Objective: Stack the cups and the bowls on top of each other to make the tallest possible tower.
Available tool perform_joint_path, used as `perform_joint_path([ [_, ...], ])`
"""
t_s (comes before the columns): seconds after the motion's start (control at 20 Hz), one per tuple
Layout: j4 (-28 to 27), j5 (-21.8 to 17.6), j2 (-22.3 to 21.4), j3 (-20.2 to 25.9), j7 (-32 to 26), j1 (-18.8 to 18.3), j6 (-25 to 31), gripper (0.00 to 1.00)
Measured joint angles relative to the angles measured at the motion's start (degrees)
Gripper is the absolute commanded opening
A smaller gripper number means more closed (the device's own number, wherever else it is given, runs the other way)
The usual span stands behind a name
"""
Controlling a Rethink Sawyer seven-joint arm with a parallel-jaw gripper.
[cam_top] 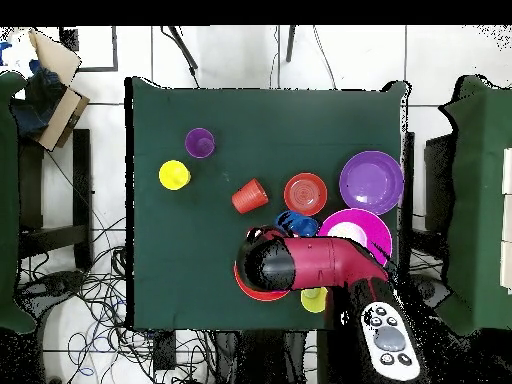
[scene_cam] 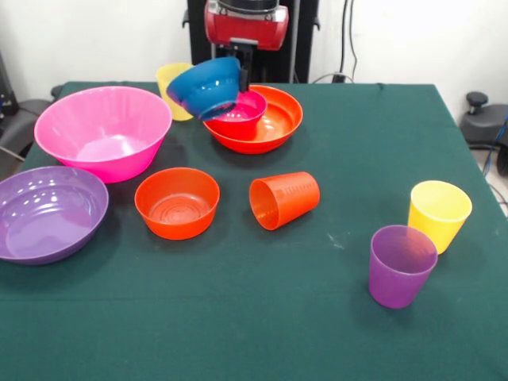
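We hold small glossy blue plastic bowl tilted by rim, black gripper jaws pinching it, above small magenta bowl nested in wide orange bowl, likely for nesting.

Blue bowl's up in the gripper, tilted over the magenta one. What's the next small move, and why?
Probably level the blue bowl and lower it into the magenta bowl, which already sits nested in the wide orange bowl. The gripper holds it tilted just above.

The tabletop lies open along its near edge in the front view. The far left is crowded — big pink bowl, purple bowl, small orange bowl stand close together. The tipped orange cup blocks the middle.
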Motion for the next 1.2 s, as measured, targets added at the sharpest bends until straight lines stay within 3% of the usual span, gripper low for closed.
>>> perform_joint_path([
  [0.5,3.39,-1.31,3.24,-0.42,0.00,0.35,-7.00,0.00],
  [1.2,11.45,-2.07,2.31,-2.03,0.00,0.21,-10.58,0.00],
])
